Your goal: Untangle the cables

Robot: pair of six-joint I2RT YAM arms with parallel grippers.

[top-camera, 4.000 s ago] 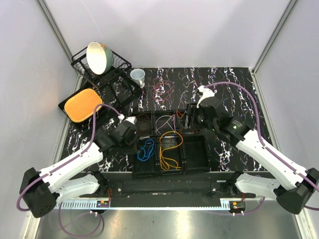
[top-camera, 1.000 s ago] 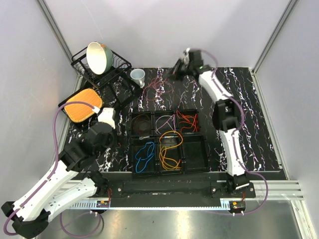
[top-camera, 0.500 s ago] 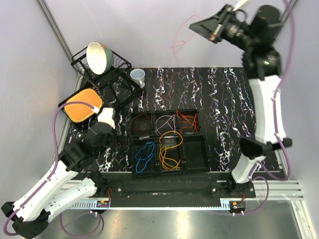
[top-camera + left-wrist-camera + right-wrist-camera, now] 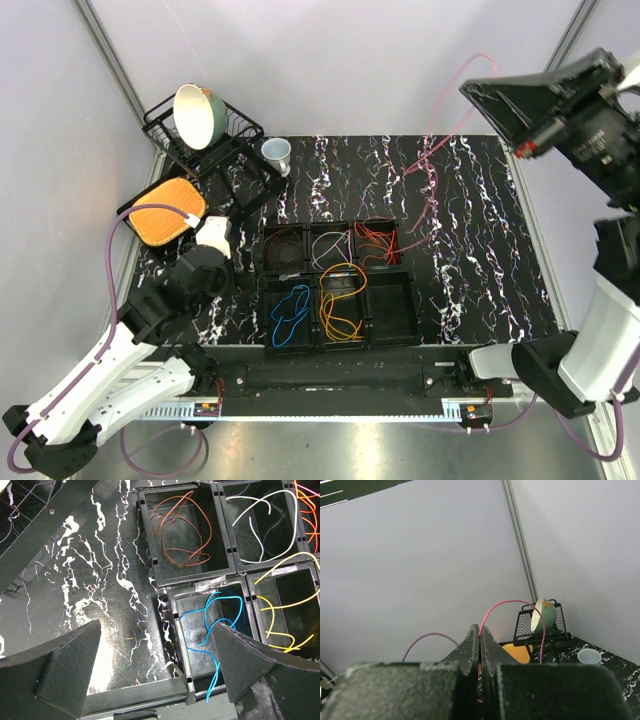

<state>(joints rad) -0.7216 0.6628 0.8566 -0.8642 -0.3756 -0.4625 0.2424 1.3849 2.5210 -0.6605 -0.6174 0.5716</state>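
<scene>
Right gripper (image 4: 480,630), clamped on a pink cable (image 4: 431,160) held high right of the divided tray (image 4: 364,268), could drag its seemingly knotted tail through the tray's red wires (image 4: 378,238); left gripper (image 4: 156,630) gapes empty.

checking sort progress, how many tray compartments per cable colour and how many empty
brown cables: 1
white cables: 1
red and orange cables: 1
blue cables: 1
orange and yellow cables: 1
empty compartment: 1
total: 6 compartments
</scene>
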